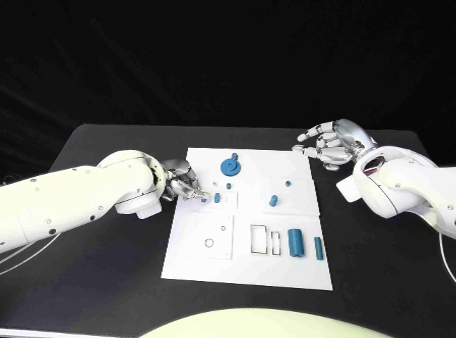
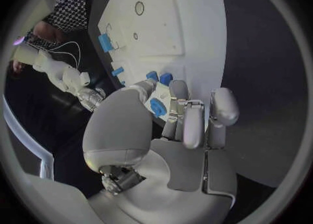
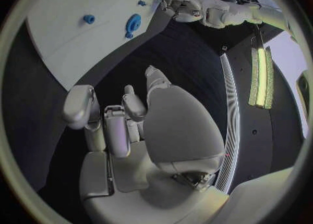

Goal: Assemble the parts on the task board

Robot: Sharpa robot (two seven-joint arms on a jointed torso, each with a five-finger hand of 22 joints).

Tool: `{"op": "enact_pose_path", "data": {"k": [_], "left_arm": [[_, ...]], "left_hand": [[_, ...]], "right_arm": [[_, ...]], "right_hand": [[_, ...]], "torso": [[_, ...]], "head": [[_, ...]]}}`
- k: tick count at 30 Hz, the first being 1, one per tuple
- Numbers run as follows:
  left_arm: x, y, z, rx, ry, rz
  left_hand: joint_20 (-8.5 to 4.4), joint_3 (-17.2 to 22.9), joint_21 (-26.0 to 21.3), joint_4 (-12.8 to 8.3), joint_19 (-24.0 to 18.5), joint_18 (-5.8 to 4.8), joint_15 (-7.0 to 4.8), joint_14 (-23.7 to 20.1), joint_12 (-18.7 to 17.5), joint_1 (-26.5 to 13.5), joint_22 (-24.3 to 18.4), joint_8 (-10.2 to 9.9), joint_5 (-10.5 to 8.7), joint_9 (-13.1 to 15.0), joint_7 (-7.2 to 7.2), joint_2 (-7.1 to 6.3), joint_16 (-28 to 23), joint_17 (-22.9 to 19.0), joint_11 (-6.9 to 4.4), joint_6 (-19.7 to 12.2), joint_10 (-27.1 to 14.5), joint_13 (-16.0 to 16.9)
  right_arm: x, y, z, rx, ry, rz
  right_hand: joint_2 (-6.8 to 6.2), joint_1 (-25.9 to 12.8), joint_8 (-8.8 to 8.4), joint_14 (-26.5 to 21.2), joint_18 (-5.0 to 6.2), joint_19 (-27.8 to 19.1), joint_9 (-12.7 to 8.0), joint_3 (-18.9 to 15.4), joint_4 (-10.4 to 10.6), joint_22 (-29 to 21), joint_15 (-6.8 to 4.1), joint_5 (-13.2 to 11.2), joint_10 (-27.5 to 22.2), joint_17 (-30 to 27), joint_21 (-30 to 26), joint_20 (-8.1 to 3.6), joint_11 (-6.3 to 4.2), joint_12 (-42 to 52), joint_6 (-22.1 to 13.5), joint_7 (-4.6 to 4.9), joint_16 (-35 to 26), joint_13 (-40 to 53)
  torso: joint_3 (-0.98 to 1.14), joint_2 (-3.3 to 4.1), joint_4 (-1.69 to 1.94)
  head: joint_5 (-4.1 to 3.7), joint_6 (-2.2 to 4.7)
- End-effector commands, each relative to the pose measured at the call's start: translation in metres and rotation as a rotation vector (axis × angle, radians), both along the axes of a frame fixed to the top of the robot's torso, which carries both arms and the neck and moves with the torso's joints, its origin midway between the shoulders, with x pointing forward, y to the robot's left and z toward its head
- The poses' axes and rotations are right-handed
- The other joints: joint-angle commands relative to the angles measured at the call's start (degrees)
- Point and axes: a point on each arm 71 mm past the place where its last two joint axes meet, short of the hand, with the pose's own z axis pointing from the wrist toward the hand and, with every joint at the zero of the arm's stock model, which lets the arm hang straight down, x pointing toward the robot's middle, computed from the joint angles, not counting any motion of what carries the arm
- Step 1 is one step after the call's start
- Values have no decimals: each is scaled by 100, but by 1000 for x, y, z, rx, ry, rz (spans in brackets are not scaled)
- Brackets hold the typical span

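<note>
My left silver many-fingered hand (image 1: 183, 182) pinches a small blue part (image 2: 157, 107); my right silver hand (image 1: 329, 143) hovers, fingers curled, holding nothing.

The left hand (image 2: 179, 125) fingers (image 2: 193, 125) pinch a small blue part (image 2: 157, 107) over the task board (image 2: 189, 31).

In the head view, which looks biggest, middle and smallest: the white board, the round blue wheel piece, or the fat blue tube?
1. task board
2. fat blue tube
3. round blue wheel piece

The last two look close in size, so that order is unsure.
</note>
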Motion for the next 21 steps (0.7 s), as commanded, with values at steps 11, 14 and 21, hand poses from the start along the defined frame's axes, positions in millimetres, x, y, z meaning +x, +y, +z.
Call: {"op": "enact_pose_path", "data": {"k": [11,14,21], "left_arm": [[-1,-3,-2,10,27,-23],[-1,-3,-3,10,28,-24],[0,-5,-3,6,32,-26]], "left_hand": [[-19,80,82,-6,112,-74,-71,310,115,155,93,66,36,-26,-65,38,197,510,-32,64,168,137],[-38,200,98,-10,128,-79,-91,321,113,304,119,64,35,-61,-87,85,215,539,-54,78,198,153],[-58,425,110,-18,139,-84,-107,330,93,520,145,61,33,-114,-105,94,233,573,-72,96,228,158]], "right_arm": [[0,0,0,1,-8,5],[0,0,0,1,-8,5],[0,0,0,1,-8,5]], "right_hand": [[-5,-52,6,368,96,-29,-5,28,-10,4,-27,21,-23,503,-21,-13,-13,-10,31,-3,-17,2],[-5,-52,6,368,96,-29,-5,28,-10,4,-27,21,-23,503,-21,-13,-13,-10,31,-3,-17,2],[-5,-52,6,368,96,-29,-5,28,-10,4,-27,21,-23,503,-21,-13,-13,-10,31,-3,-17,2]], "torso": [[1,-2,-1],[1,-1,-1],[1,-3,-1]], "head": [[-5,-15],[-7,-23],[-12,-35]]}}
